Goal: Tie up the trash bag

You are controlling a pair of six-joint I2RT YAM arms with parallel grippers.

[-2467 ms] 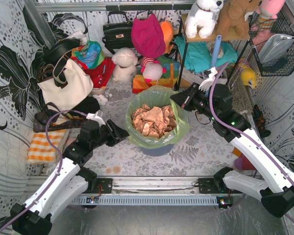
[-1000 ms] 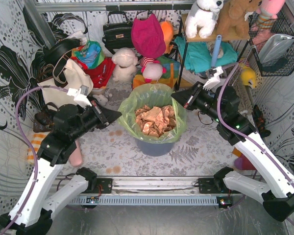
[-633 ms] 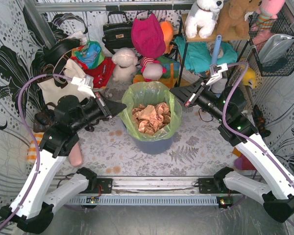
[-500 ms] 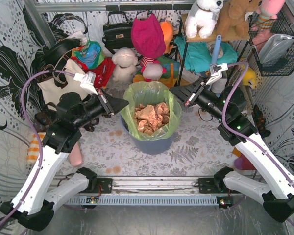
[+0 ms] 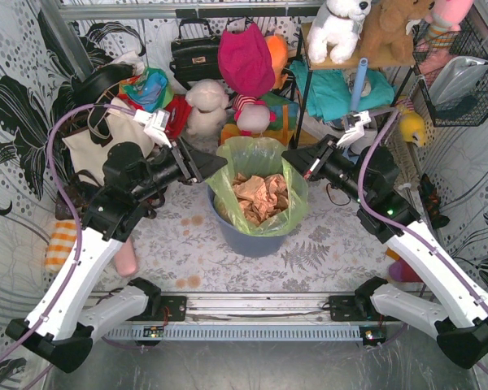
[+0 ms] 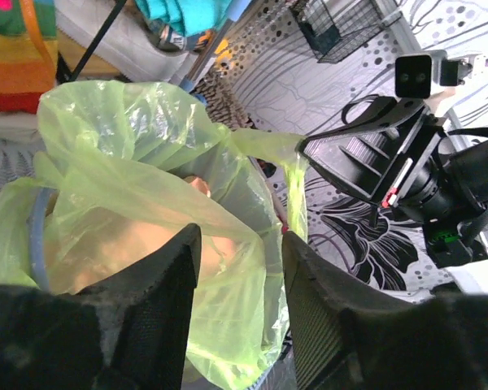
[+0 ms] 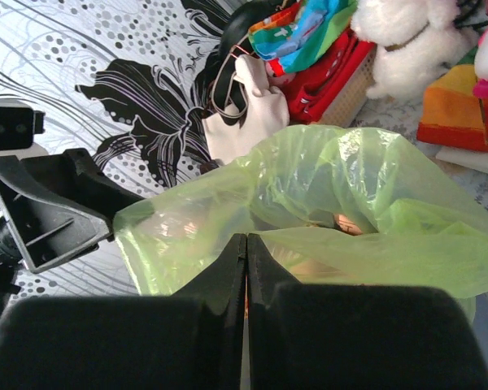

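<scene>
The trash bag point(image 5: 260, 166) is translucent light green and sits in a blue-grey bin point(image 5: 252, 241), with crumpled tan paper point(image 5: 259, 193) showing inside. Its rim is lifted off the bin on the left, baring the bin's edge point(image 5: 215, 208). My left gripper point(image 5: 214, 161) is at the bag's left rim. In the left wrist view its jaws point(image 6: 240, 236) stand open with bag film point(image 6: 146, 187) between and beyond them. My right gripper point(image 5: 291, 160) is shut on the bag's right rim; the right wrist view shows the jaws point(image 7: 246, 237) closed, with plastic point(image 7: 333, 195) stretching away.
A white handbag point(image 5: 106, 138), a black handbag point(image 5: 197, 53), plush toys point(image 5: 207, 106) and folded cloths point(image 5: 260, 122) crowd the back. A shelf rack point(image 5: 342, 89) and a wire basket point(image 5: 459, 77) stand at the back right. An orange striped cloth point(image 5: 61, 240) lies at the left.
My left arm has risen and swung right to the bag's left rim. The bag's rim has come up off the bin on the left. My right gripper has stayed at the right rim.
</scene>
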